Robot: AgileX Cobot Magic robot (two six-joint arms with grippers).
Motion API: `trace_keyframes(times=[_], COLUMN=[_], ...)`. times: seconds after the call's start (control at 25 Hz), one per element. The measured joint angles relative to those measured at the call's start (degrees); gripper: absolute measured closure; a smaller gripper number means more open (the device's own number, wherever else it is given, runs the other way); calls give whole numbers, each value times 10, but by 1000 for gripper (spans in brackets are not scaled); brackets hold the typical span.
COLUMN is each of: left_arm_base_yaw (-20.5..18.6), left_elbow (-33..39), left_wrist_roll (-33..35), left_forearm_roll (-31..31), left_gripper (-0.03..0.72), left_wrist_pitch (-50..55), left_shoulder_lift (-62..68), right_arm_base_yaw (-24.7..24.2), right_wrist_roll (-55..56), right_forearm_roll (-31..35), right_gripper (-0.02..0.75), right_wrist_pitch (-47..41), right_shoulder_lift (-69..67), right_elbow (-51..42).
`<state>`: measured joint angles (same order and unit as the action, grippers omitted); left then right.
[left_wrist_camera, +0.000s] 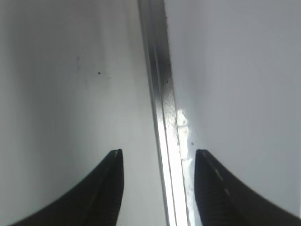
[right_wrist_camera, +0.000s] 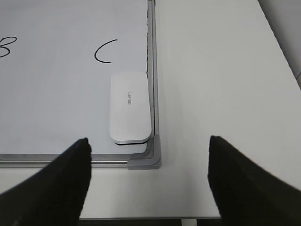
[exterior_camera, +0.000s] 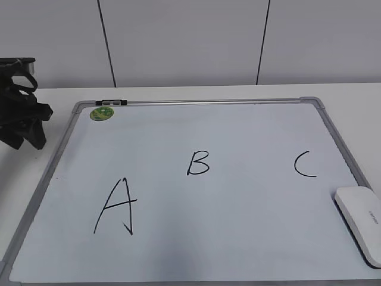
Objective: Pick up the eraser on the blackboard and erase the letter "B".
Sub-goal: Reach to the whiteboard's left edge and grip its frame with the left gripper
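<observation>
The blackboard (exterior_camera: 238, 131) is laid flat on a white table (exterior_camera: 53, 95), and three black letters are written on it: a large "A" (exterior_camera: 116, 207) at the left, the letter "B" (exterior_camera: 198, 162) in the middle and a "C" (exterior_camera: 304, 164) at the right. The eraser (exterior_camera: 359, 223) is seen on the board's right edge, near the front corner, just beside the frame and below the "C". A round green magnet (exterior_camera: 102, 113) is stuck near the far left corner. The left gripper (left_wrist_camera: 159, 162) is held with its jaws apart, above the board's metal frame. The right gripper (right_wrist_camera: 149, 153) is also spread wide, above the corner near the eraser, with nothing gripped.
</observation>
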<state>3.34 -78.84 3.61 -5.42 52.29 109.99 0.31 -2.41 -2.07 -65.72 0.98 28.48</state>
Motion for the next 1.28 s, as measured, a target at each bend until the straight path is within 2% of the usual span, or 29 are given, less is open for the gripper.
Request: trace_keyframes(times=[0.36,1.0,1.28], left_arm_base_yaw=[0,0,0], left_elbow=[-80,-89,-89], left_wrist_roll=[-17,-29,-29], left_forearm_roll=[0,7,8], left_gripper=[332,339,416], left_wrist_pitch=[12,15,14], left_shoulder_lift=[84,141,141], right_arm_base_yaw=[0,0,0], right_wrist_roll=[0,0,0], right_forearm_roll=[0,0,0], right_gripper=[164,164,164], right_wrist_pitch=[0,0,0], right_shoulder_lift=[0,0,0], right_elbow=[0,0,0])
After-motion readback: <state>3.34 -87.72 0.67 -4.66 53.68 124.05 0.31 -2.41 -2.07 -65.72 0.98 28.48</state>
